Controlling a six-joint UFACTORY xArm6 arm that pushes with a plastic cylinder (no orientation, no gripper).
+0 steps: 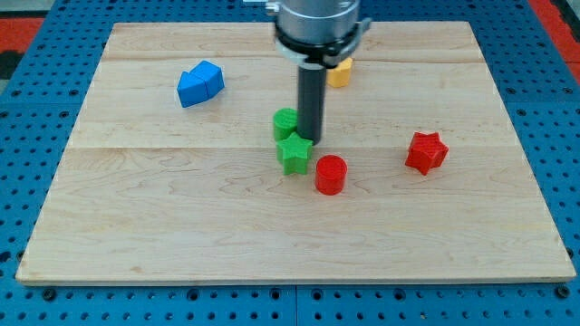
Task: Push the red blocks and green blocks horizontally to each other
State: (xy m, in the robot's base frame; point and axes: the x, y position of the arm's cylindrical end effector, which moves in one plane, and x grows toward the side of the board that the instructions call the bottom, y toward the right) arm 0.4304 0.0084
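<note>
Right now the arm's dark rod stands upright over the middle of the wooden board [136, 208], and my tip [308, 140] sits down at board level just to the view's right of the green cylinder [285, 121]. It also looks to be touching, or nearly touching, the upper right edge of the green star [294, 152]. The rod is a plain straight stick with no jaws, so nothing spreads or pinches; it only presses sideways, and whether it is really bearing on either green block I cannot tell.

The two green blocks are packed together, the cylinder toward the view's top and the star just below it, touching. A red cylinder [331, 174] stands just to the lower right of the star, close but with a thin gap. A red star [427, 152] sits well apart toward the view's right, roughly level with the green star.

Off to the view's upper left lie two blue blocks [200, 83], touching, angular in shape, far from the others. A yellow block [340, 72] peeks out behind the arm's housing near the view's top; its shape is mostly hidden. The board rests on a blue perforated table [45, 54].
</note>
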